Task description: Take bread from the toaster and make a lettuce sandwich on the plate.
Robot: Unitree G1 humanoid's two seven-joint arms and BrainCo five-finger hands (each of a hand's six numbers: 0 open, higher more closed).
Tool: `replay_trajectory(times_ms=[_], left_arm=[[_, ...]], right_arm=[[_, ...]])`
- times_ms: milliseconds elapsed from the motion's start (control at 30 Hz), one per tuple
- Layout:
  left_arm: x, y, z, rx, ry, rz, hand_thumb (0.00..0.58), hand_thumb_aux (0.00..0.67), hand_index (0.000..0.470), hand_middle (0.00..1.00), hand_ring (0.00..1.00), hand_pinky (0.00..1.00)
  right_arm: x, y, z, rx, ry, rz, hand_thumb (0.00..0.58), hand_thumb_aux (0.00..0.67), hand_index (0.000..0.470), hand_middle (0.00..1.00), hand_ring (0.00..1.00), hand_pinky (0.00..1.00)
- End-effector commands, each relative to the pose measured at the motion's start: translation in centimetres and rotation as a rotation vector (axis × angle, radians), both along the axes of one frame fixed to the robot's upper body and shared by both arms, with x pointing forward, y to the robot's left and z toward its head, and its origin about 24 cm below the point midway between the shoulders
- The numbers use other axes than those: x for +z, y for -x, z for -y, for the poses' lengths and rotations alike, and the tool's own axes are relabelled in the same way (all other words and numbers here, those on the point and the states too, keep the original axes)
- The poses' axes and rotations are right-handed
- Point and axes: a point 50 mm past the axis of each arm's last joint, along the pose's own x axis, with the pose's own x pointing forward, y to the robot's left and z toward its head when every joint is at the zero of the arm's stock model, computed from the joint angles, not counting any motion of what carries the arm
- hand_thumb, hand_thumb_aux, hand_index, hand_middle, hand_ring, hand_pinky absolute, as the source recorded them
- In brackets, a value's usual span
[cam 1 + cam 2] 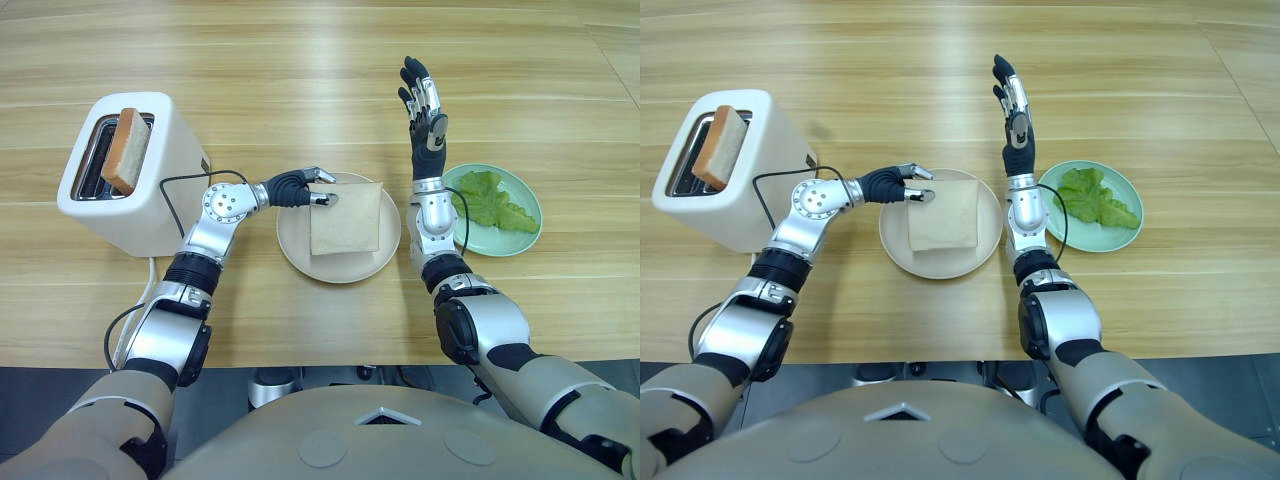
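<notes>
Plate [293, 245] on wooden table [330, 310], grey floor [50, 385]

Left hand [898, 186] touches bread slice [943, 215] on plate [895, 250]; right hand [1013, 100] upraised, outstretched.

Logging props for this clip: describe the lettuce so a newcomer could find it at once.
On the wooden table, look to the robot's right of the beige plate holding the bread slice. There sits a pale green plate, beside the raised right hand. The lettuce lies on it, the one crinkled, leafy green thing there.
</notes>
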Motion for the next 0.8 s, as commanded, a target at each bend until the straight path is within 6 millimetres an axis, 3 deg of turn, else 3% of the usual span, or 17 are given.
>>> replay_trajectory(times_ms=[33,200,233,267,333,633,800], left_arm=[[-0.2,-0.3,0.0,0.008,-0.049,0.024,0.58,0.67,0.46,1.0,1.0,1.0],[-0.5,-0.3,0.2,0.002,-0.069,0.032,0.58,0.67,0.46,1.0,1.0,1.0],[-0.6,-0.4,0.2,0.002,-0.077,0.035,0.472,0.381,0.262,1.0,1.0,1.0],[-0.6,-0.4,0.2,0.002,-0.08,0.037,0.261,0.173,0.119,1.0,1.0,1.0],[-0.6,-0.4,0.2,0.004,-0.081,0.042,0.0,0.0,0.0,1.0,1.0,1.0],[0.0,-1.0,-0.3,0.039,-0.128,0.125,0.0,0.0,0.0,1.0,1.0,1.0],[1.4,-2.0,-1.0,0.088,-0.252,0.295,0.0,0.0,0.0,1.0,1.0,1.0]], right_arm=[[-0.3,0.2,0.1,-0.001,-0.003,-0.007,0.0,0.0,0.0,0.0,0.0,0.0],[-0.3,0.2,0.0,-0.001,-0.003,-0.005,0.0,0.0,0.0,0.0,0.0,0.0],[-0.3,0.2,0.0,-0.001,-0.003,-0.005,0.0,0.0,0.0,0.0,0.0,0.0],[-0.3,0.2,0.0,-0.001,-0.003,-0.005,0.0,0.0,0.0,0.0,0.0,0.0],[-0.3,0.2,0.0,-0.001,-0.002,-0.005,0.0,0.0,0.0,0.0,0.0,0.0],[-0.4,0.2,0.0,-0.001,0.0,-0.009,0.0,0.0,0.0,0.0,0.0,0.0],[-0.4,0.2,0.0,0.0,0.0,-0.012,0.0,0.0,0.0,0.0,0.0,0.0]])
